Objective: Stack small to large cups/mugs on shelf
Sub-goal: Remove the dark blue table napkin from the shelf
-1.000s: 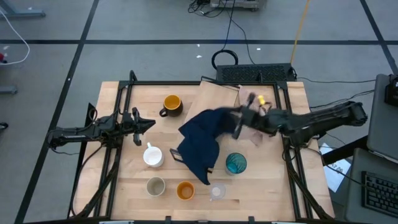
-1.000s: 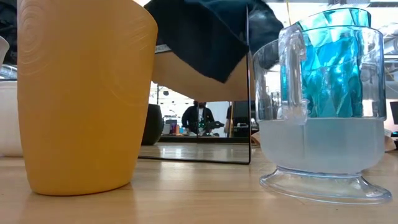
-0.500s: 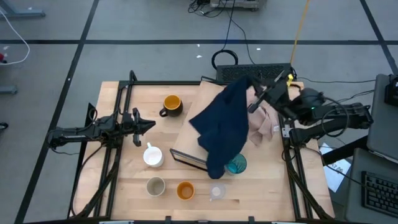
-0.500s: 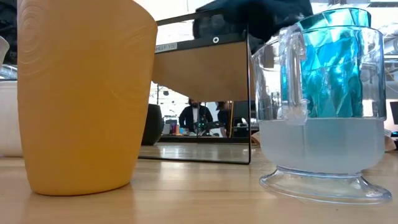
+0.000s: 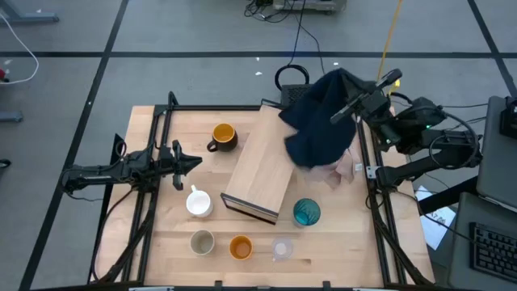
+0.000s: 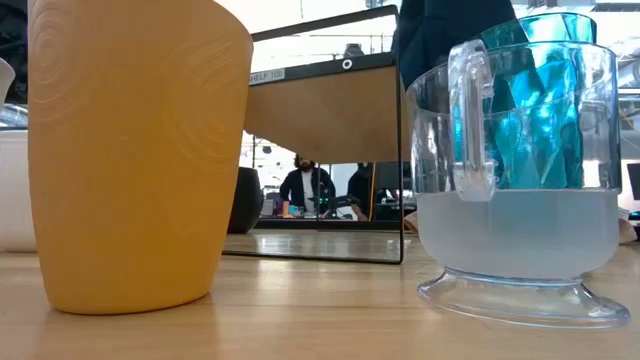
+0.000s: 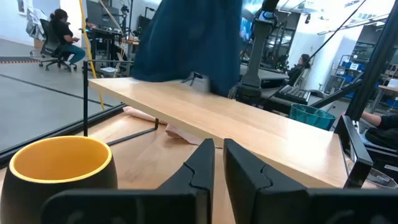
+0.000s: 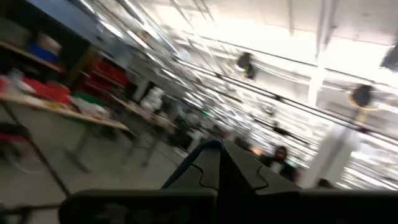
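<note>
Stacking not yet begun: shelf (image 5: 260,171) lying uncovered, six cups standing on the tabletop (image 5: 153,242).
Right end effector (image 5: 349,113) is gripping the navy cloth (image 5: 319,129) aloft, fingers clamped; left end effector (image 5: 192,162) is idling nearly closed, empty.

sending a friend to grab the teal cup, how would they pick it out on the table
Find the long light-wood shelf board lying slantwise on the table. Just off its dark near end, on the right arm's side, stands the teal ribbed tumbler. It is the only blue-green vessel; the small clear glass and orange cup nearby sit closer to the table's front edge.

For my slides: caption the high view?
Right gripper lifts navy cloth off the shelf; left gripper waits beside it.
</note>
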